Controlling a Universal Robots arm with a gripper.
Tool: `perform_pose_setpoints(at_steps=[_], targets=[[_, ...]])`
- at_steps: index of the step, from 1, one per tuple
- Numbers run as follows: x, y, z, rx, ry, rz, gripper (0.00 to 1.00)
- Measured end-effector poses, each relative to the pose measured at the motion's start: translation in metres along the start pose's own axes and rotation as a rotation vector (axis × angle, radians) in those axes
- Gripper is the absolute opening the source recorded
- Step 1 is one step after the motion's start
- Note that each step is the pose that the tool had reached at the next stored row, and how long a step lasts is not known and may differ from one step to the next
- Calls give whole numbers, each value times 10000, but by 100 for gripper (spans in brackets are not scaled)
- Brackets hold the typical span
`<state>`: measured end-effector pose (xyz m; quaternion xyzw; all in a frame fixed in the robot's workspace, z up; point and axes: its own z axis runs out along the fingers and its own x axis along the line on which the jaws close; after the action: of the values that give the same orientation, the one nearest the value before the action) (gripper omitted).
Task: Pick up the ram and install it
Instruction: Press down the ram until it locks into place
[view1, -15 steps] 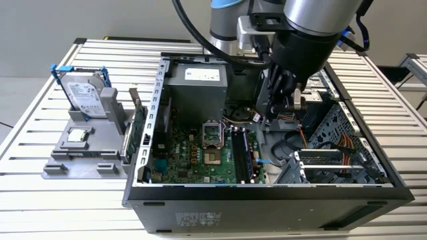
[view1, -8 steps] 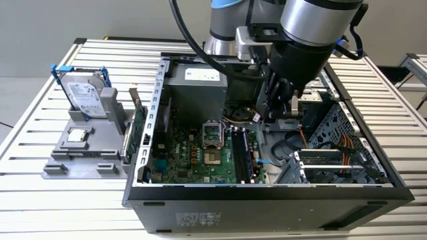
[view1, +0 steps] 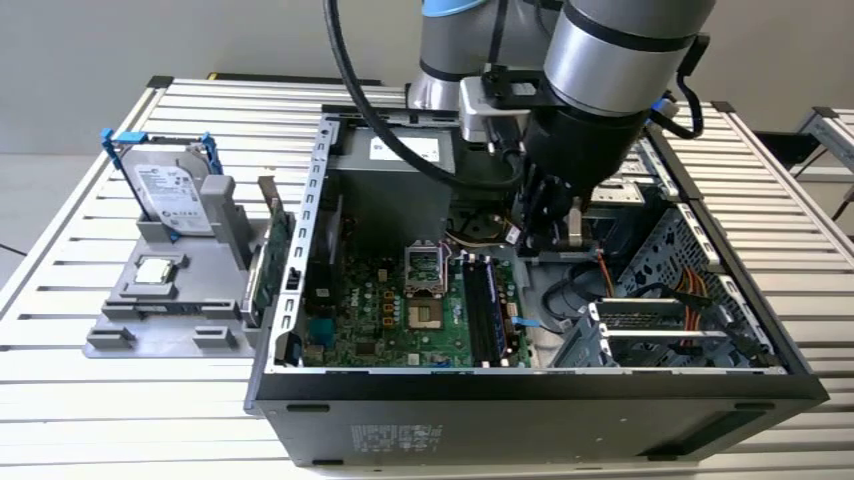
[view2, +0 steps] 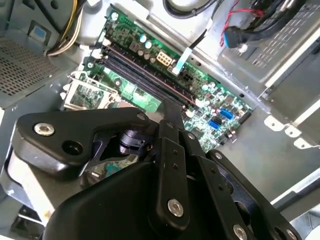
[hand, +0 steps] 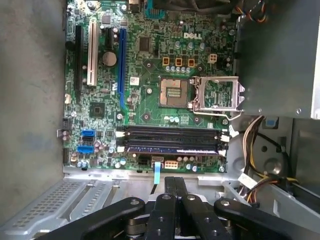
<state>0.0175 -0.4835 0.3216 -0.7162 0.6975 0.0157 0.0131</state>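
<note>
**Gripper closed over the memory slots; ram appears seated**

Black gripper (hand: 175, 182) linkage sits closest to the lens in both wrist views. We find its two fingers pressed together, with nothing visible between them. It hangs inside the open computer case (view1: 534, 395), above the motherboard (hand: 150, 100) and apart from it.

We place the ram (hand: 172, 149) in one of the long memory slots (hand: 172, 132) beside the processor socket (hand: 173, 92). In the first wrist view it shows edge-on as a thin dark line with a bluish tint. In the exterior view it stands at about 3 o'clock from the socket, with the gripper at about 1 o'clock from the ram. We cannot confirm whether the end latches have closed, so we judge it seated but not verified as locked.

Handling assessment, by judgement:
- Light, thin and stiff along its length, so it will not sag in a grip.
- Fragile on both faces and along the contact edge, so these are not to be squeezed hard or scraped.
- Best hold is across the two flat faces near mid-length on the upper edge. This keeps it upright and balanced.
- Smooth faces may slip under a light pinch.

Outside the case, at about 9 o'clock in the exterior view, a hard drive (view1: 171, 195) stands in its holder, well apart from the work.
</note>
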Motion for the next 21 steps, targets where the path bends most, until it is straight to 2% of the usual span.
perform_pose_setpoints(at_steps=[5,12,14,15,21], targets=[[2,84,91,-5,-1,-108,0],[61,82,217,-13,2,-294,0],[110,69,251,-12,-1,-295,0],[241,34,329,-11,0,-296,0],[328,-37,437,-11,-1,-295,0]])
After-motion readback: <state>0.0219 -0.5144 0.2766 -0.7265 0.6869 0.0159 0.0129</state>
